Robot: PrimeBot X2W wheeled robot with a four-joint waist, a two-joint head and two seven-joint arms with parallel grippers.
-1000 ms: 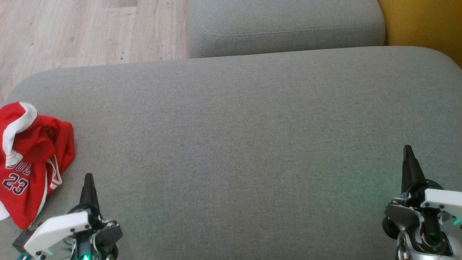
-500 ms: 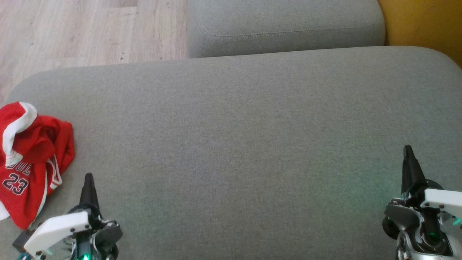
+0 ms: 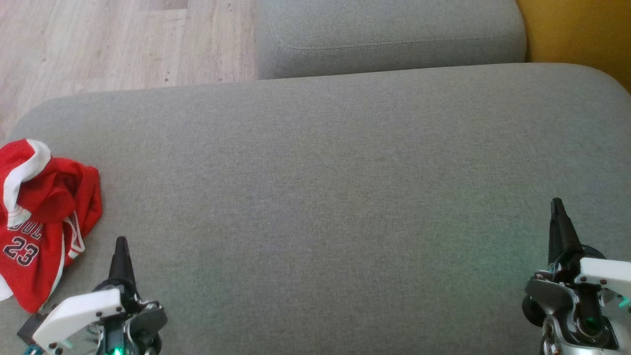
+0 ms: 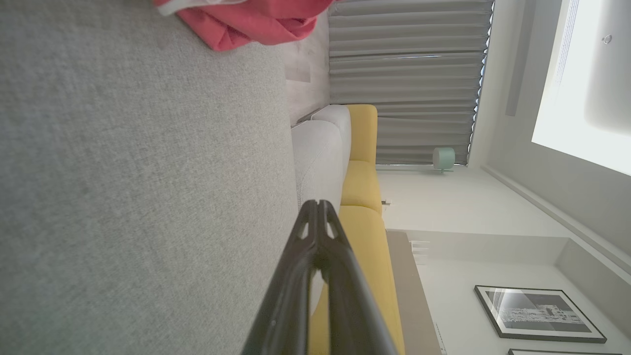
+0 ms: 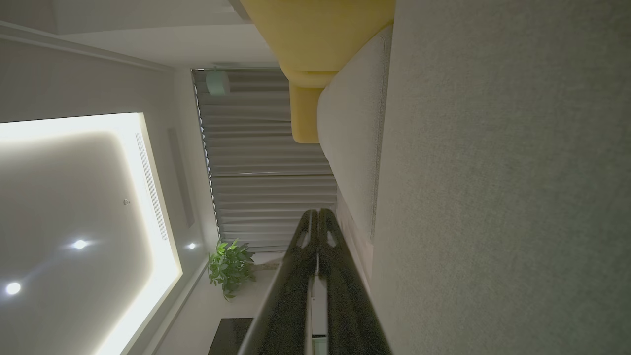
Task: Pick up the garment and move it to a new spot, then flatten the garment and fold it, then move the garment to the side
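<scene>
The garment (image 3: 42, 217) is a red jersey with white trim and the number 23, lying crumpled at the left edge of the grey cushion (image 3: 325, 187) in the head view. A red corner of the garment (image 4: 246, 22) shows at the top of the left wrist view. My left gripper (image 3: 120, 242) sits at the lower left, just right of the garment and apart from it, its fingers pressed together and empty (image 4: 318, 203). At the lower right my right gripper (image 3: 556, 203) rests far from the garment, shut with nothing held (image 5: 315, 212).
A second grey cushion (image 3: 389, 34) lies behind the main one. Wooden floor (image 3: 98, 44) shows at the upper left, past the cushion's rounded edge. A yellow seat (image 3: 581, 34) is at the upper right.
</scene>
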